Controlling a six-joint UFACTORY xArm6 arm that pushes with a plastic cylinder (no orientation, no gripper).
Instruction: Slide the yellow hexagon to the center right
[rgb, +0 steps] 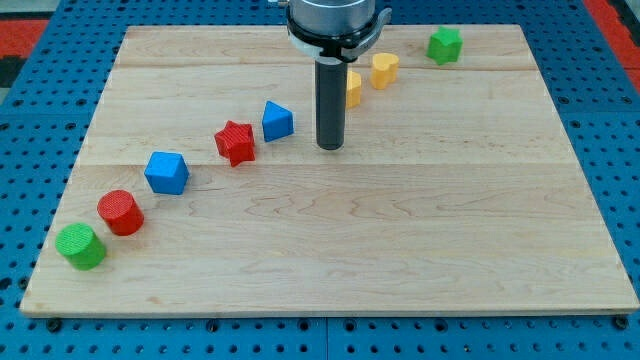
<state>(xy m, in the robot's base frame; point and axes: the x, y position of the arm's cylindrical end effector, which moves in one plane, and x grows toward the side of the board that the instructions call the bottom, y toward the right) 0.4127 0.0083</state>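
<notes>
Surface: pale wooden board (420, 240) on blue pegboard (30, 120).
Bottom left: green cylinder (80, 246), red cylinder (121, 212), blue cube (166, 172).
Centre: red star (236, 142), blue block (277, 121).
Top: two yellow blocks (353, 88) (385, 69), green block (445, 45).

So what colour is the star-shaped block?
Red. The star block shows clearly in the camera view, between two blue blocks.

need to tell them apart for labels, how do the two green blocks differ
The green cylinder block sits at the wooden board's bottom-left corner; the green angular block sits near the top right. The cylinder has a round ribbed side and flat circular top; the other shows angled facets. The cylinder neighbours a red cylinder; the other stands nearest a yellow block. Both share the same green.
</notes>
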